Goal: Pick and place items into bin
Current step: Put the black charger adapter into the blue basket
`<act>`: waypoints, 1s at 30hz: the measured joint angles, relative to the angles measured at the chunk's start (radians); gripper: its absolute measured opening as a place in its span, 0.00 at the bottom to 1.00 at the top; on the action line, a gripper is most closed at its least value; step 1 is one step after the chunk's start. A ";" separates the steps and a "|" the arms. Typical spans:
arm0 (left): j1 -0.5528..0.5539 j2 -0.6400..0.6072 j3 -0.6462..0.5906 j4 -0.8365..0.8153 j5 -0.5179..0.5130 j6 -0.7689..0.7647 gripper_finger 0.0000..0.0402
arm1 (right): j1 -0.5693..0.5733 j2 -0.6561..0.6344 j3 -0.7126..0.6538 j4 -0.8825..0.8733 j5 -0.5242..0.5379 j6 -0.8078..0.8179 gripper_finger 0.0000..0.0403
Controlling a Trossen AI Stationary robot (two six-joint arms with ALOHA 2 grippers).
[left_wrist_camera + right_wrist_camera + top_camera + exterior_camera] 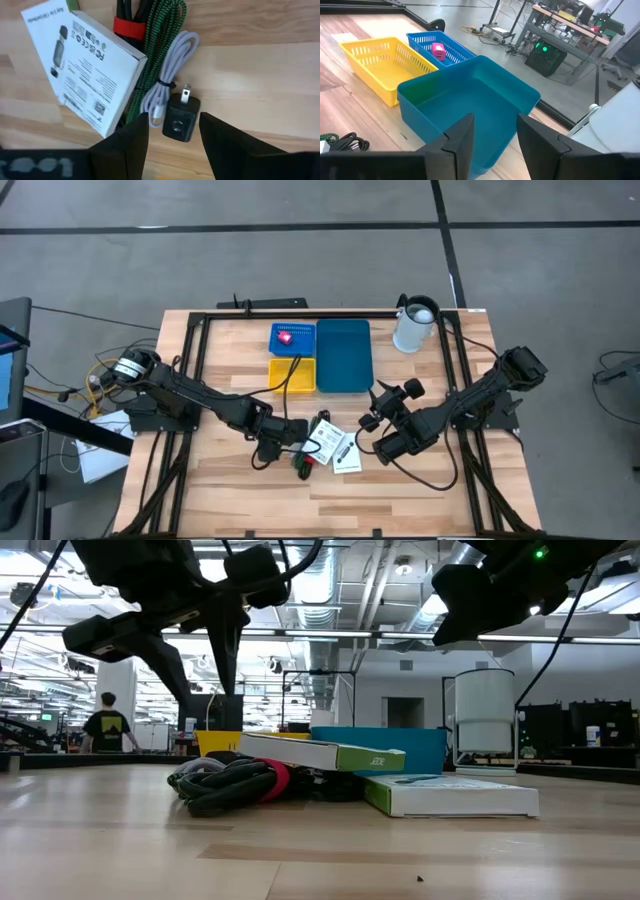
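The items lie in a cluster on the table's near middle. One white printed box [85,65] rests tilted on a bundle of green, white and black cables [235,785], the black one bound with a red strap [131,27]. A second white box [450,795] lies flat. A black charger plug [180,117] lies beside the cables. My left gripper [174,119] [296,442] is open and hovers above the plug, one finger on either side. My right gripper [495,120] [378,410] is open in the air near the teal bin [470,100]. A pink piece [438,50] lies in the blue basket [292,337].
The teal bin [345,355] stands at the table's far middle, with the yellow basket [292,375] and the blue basket to its left. A white jug [415,325] stands at the far right. Black frame rails run along the table's edges. A person [107,725] stands far behind.
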 joint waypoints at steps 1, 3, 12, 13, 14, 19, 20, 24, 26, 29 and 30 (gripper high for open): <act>0.004 0.000 0.000 0.000 0.006 0.013 0.41 | 0.000 0.000 0.000 0.000 0.000 0.000 0.36; 0.018 0.000 0.000 0.004 0.027 0.031 0.41 | 0.000 0.000 0.000 0.000 0.000 0.000 0.35; 0.077 0.000 0.000 0.024 0.070 0.035 0.41 | 0.000 0.000 0.000 0.002 -0.001 -0.016 0.34; 0.082 0.000 0.000 0.024 0.077 0.039 0.41 | 0.000 0.000 0.000 0.003 -0.001 -0.016 0.34; 0.086 0.000 0.000 0.024 0.084 0.042 0.41 | 0.000 0.000 0.000 0.002 -0.001 -0.016 0.34; 0.116 0.000 0.000 0.027 0.120 0.045 0.41 | 0.000 0.000 0.000 0.003 -0.001 -0.016 0.34; 0.121 0.000 0.000 0.031 0.126 0.045 0.41 | 0.000 0.000 0.000 0.003 -0.001 -0.016 0.34; 0.132 0.001 0.000 0.038 0.129 0.044 0.41 | 0.000 0.000 0.000 0.003 -0.001 -0.016 0.34; 0.136 0.001 0.000 0.041 0.123 0.040 0.41 | 0.000 0.000 0.000 0.003 -0.001 -0.016 0.34; 0.137 0.002 0.000 0.041 0.122 0.041 0.41 | 0.000 0.000 0.000 0.005 -0.001 -0.015 0.34; 0.137 0.002 0.000 0.041 0.117 0.041 0.41 | 0.000 0.000 0.000 0.007 -0.001 -0.015 0.34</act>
